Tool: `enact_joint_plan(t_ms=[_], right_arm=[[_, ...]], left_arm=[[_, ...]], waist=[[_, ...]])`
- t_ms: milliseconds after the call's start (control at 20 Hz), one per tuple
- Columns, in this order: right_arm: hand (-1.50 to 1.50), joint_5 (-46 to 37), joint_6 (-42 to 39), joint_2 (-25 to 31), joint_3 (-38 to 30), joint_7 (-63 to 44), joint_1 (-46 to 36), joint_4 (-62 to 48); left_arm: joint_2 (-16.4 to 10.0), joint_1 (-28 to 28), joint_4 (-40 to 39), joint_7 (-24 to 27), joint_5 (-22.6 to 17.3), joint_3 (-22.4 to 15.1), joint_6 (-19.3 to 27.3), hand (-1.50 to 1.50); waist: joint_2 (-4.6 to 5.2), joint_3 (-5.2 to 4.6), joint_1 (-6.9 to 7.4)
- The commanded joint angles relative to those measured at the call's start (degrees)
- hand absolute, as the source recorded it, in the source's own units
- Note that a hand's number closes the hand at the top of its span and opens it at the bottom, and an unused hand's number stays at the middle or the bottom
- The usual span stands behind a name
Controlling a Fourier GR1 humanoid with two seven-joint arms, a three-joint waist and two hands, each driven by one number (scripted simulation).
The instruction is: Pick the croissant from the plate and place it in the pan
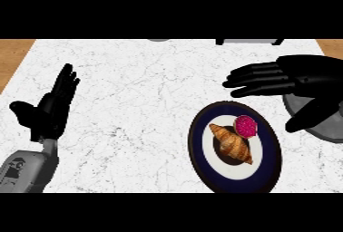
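Right hand (295, 77), fingers straight, over pan (331, 129) at table's (134, 90) right edge, beyond plate (196, 149) with croissant (232, 144). Left hand (50, 108) likewise, far left; bare marble between.

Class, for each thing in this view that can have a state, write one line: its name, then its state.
plate: flat on the counter, carrying two foods.
croissant: lying on the plate, not held.
pink round food: on the plate beside the croissant.
right hand: open, holding nothing.
left hand: open, resting at left.
pan: at the right edge, partly hidden by the right hand.
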State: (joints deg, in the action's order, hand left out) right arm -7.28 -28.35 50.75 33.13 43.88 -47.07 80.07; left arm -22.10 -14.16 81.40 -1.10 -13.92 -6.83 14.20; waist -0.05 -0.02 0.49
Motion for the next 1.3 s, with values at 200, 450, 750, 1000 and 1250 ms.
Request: enact_joint_plan(t_ms=[200, 450, 750, 1000, 1250], right_arm=[[-1.5, -4.95, -2.94, 1.28, 3.21, 1.18, 6.17, 6.96], [-1.5, -5.55, -4.85, 0.63, 0.94, -1.49, 7.8, 6.65], [-1.5, -14.76, -2.09, -7.55, 2.36, -5.15, 5.61, -0.04], [-1.5, -19.52, -2.31, -8.05, 2.99, -0.4, 6.26, -3.07], [-1.5, -22.97, -0.75, -6.96, 6.62, 3.72, 8.23, -2.52]], left_arm=[[1.18, 2.86, 4.34, -1.61, 1.51, -0.44, 0.37, 0.0], [1.24, 1.13, 1.6, -1.06, 1.55, 1.62, -1.76, 0.0], [2.86, -0.69, 1.27, -2.88, 3.92, 1.78, -0.6, 0.0], [2.93, 0.6, 0.9, -0.47, 3.99, 3.27, -2.68, 0.0], [4.16, -0.78, -1.11, -0.65, 4.76, 3.33, -2.48, 0.0]], waist=[[-0.09, 0.03, -0.39], [0.04, 0.02, -0.37], [0.17, 0.02, 0.21], [0.15, 0.02, 0.1], [0.19, 0.03, -0.25]])
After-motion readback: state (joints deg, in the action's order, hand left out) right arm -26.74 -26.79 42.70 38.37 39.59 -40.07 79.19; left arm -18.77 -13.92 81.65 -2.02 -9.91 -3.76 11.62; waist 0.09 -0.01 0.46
